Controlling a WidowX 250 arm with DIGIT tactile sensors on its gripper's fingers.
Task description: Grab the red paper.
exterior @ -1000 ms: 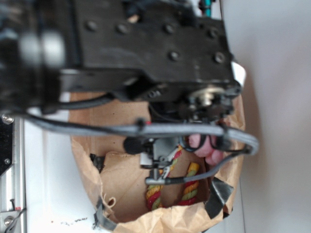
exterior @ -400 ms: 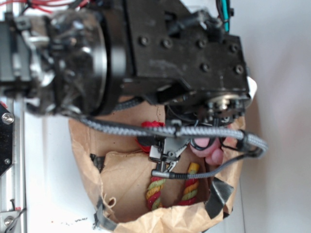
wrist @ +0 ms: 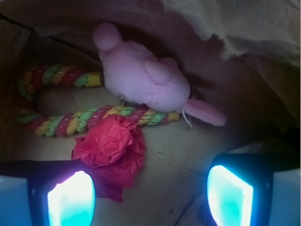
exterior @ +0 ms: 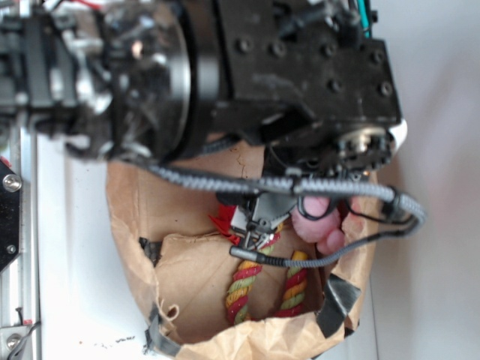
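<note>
A single wad of red paper (wrist: 110,153) lies on the floor of a brown paper bag (exterior: 135,225), its sharp creases catching the light in the wrist view. It sits just in front of the one red-yellow-green twisted rope (wrist: 89,117), touching the near strand, while one pale pink plush toy (wrist: 141,82) rests across the rope behind it. In the exterior view only a sliver of the red paper (exterior: 223,223) shows beneath the arm's hardware, beside the rope (exterior: 244,285) and the plush toy (exterior: 319,221).

The black arm (exterior: 300,75) reaches over the mouth of the bag from above, its wrist angled down into the opening and a braided grey cable (exterior: 262,184) looping across it. The gripper (wrist: 150,190) hangs low inside the bag, jaws spread wide. The two glowing fingers (wrist: 70,197) frame the bottom corners of the wrist view; the left one stands just beside the paper's lower edge, and nothing is held between them.
</note>
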